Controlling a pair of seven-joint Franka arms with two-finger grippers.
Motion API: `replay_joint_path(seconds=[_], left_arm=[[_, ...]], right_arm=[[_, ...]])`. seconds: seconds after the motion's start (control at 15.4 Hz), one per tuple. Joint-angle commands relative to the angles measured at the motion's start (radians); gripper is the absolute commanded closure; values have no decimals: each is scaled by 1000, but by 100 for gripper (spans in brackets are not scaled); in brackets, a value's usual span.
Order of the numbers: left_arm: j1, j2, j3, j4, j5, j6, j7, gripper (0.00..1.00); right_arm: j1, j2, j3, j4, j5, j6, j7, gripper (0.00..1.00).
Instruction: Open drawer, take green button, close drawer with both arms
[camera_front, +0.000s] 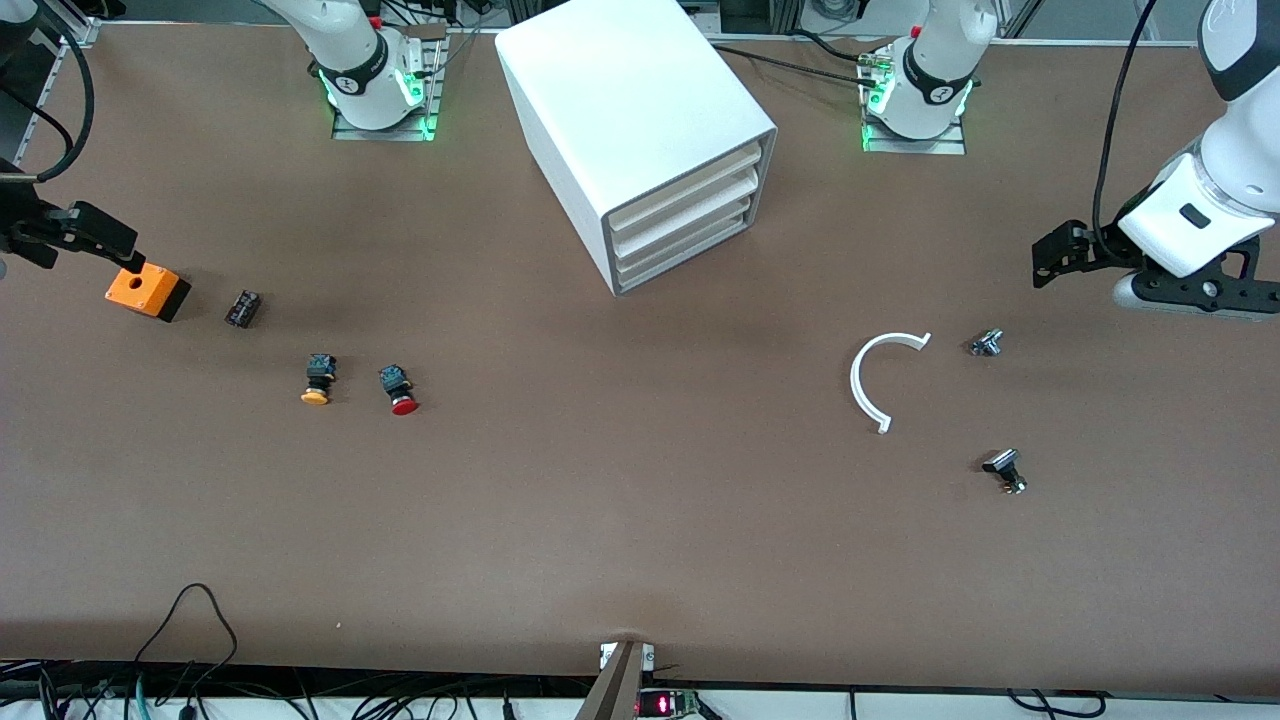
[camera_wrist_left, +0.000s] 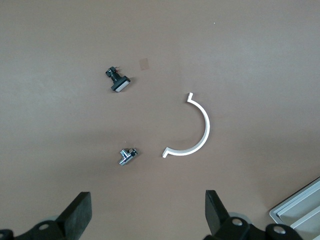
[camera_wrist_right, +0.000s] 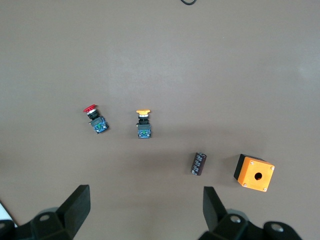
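The white cabinet (camera_front: 640, 130) stands in the middle of the table, near the arms' bases. All three tray drawers are pushed in, and the drawer (camera_front: 688, 256) is the lowest one, inside the grey front rim. The button is hidden. My left gripper (camera_front: 1055, 258) hangs over the table at the left arm's end, open and empty (camera_wrist_left: 148, 212). A corner of the cabinet (camera_wrist_left: 299, 212) shows in the left wrist view. My right gripper (camera_front: 105, 240) hovers over the right arm's end beside an orange box, also open and empty (camera_wrist_right: 145, 207).
An orange box (camera_front: 148, 291), a small black part (camera_front: 243, 308), an orange-capped button (camera_front: 318, 380) and a red-capped button (camera_front: 398, 390) lie toward the right arm's end. A white arc piece (camera_front: 880, 375), a metal part (camera_front: 986, 343) and a black part (camera_front: 1005, 470) lie toward the left arm's end.
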Motion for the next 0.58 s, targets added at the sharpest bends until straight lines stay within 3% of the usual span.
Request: replay_joint_path(seconds=[0.0,0.52], left_arm=[[3,11,-2,25,-15,-16,22,0],[3,15,-4,40,-18,-22,8,0]], right_arm=[[-1,-8,0,-12,-11,11,-1,0],[-1,-8,0,-12,-10,6,-1,0]])
